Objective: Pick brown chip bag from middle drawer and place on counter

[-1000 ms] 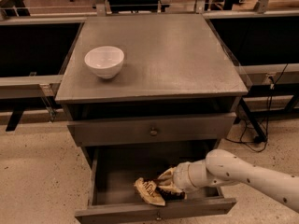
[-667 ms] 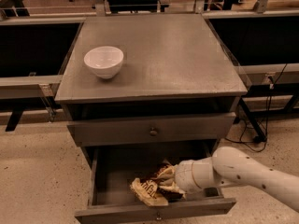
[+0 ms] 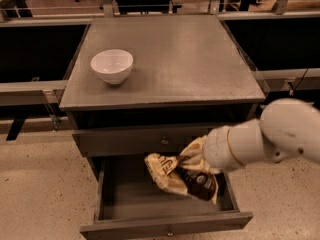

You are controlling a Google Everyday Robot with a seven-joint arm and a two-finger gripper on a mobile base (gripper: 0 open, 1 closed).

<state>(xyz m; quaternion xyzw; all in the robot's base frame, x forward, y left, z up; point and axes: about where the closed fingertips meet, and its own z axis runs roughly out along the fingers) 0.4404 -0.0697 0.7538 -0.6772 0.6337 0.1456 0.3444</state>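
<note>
Brown chip bag hangs crumpled above the open middle drawer, pinched at its upper right part by the robot's gripper.

Speckled beige floor spreads around a grey cabinet that fills the middle of the scene. The counter, a broad flat grey top, stretches from the near edge of the cabinet to the far railing.

The middle drawer is pulled out toward the near side, low in the scene, with its grey floor and low side walls showing. Its flat front panel runs along the near edge and carries a small round knob at the centre. Just above and behind it, an upper drawer sits partly open.

A thick white arm comes in from the right edge and narrows toward the left, ending at the gripper over the right half of the open drawer. The gripper is closed tight on the foil, largely wrapped by a cream-tan fold of the bag.

The bag is dark brown in the middle with cream-tan ends and white lettering. It tilts, its left end higher and its right end drooping toward the near right corner of the drawer.

A white bowl stands upright on the left part of the counter, well apart from the bag.
</note>
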